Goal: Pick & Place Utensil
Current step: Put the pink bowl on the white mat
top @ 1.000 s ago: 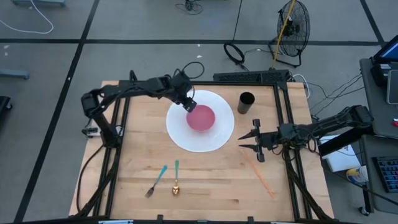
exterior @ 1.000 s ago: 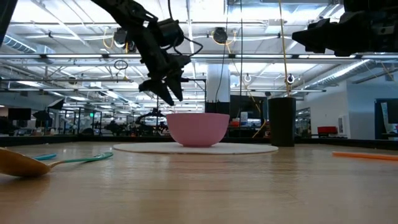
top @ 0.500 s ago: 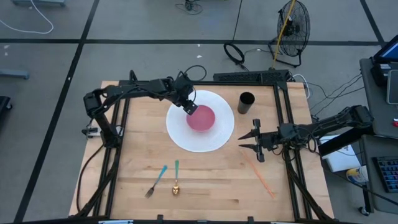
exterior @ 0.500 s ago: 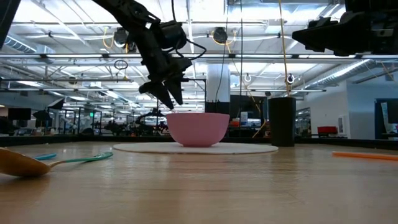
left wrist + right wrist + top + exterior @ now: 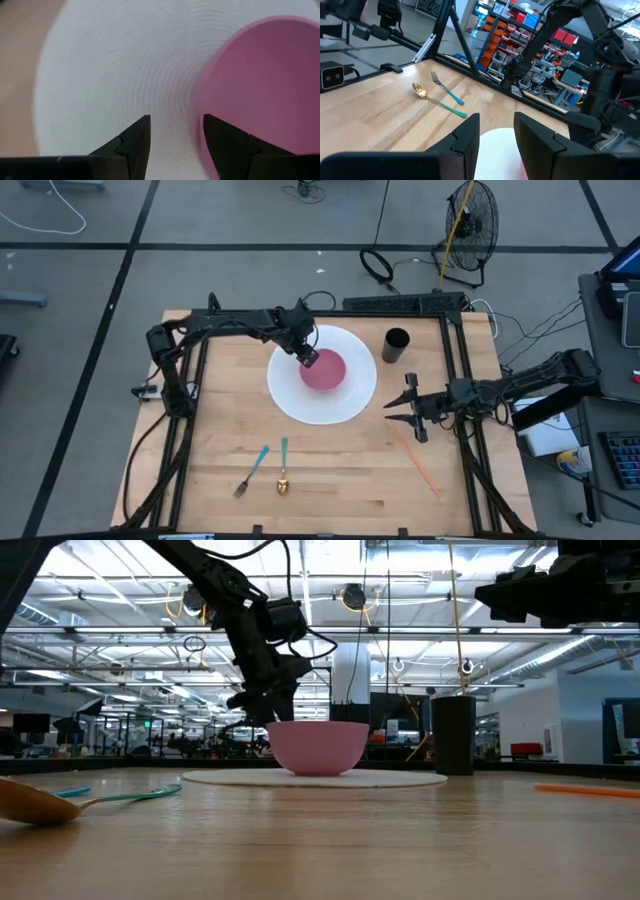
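L gripper point(image 5: 309, 357): jaws open, straddling pink bowl point(image 5: 324, 370) rim on white plate point(image 5: 345, 406) | R gripper point(image 5: 397, 408): jaws open, hovering beside plate | spoon point(image 5: 284, 468), fork point(image 5: 252, 470) on desk point(image 5: 340, 470)

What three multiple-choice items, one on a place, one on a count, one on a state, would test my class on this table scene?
1. Where is the pink bowl?
A on the white plate
B in the black cup
C beside the fork

2. How many utensils lie near the table's front edge?
A one
B two
C four

3. The left gripper is
A shut on the spoon
B open, at the bowl's rim
C open over the cup

Answers: 1 A, the plate rings the bowl. 2 B, fork and spoon. 3 B, parted fingers sit at the rim.
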Tool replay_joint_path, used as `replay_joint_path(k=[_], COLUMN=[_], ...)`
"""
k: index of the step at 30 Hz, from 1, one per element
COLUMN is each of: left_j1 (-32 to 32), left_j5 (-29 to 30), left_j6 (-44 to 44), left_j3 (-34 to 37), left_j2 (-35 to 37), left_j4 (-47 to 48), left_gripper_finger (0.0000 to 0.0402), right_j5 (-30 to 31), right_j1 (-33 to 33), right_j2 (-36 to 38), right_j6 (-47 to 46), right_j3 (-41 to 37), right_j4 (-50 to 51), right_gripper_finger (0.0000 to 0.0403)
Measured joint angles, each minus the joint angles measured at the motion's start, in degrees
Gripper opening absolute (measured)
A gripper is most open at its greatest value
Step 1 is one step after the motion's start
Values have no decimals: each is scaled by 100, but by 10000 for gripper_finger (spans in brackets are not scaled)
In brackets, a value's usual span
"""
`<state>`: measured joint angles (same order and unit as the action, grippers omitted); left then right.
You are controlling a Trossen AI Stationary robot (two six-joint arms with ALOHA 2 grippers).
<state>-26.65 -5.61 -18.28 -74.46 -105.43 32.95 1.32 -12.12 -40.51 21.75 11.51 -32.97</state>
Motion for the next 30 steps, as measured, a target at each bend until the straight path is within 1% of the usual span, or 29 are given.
replay_joint_path(k=[5, 25, 27, 30], left_j1=[22, 22, 22, 22], left_j5=[-39, -39, -39, -39], left_j6=[-2, 142, 164, 174], left_j3=[0, 0, 0, 0], left_j2=[-89, -81, -81, -81], left_j4=[20, 49, 50, 50], left_gripper_finger=[186, 184, 172, 135], right_j5=[-1, 4, 5, 7], right_j1=[0, 0, 0, 0], right_j2=[1, 2, 2, 2], right_j6=[-62, -157, -157, -156], right_j3=[0, 0, 0, 0], right_j4=[-3, -7, -7, -7], right_gripper_finger=[116, 116, 116, 116])
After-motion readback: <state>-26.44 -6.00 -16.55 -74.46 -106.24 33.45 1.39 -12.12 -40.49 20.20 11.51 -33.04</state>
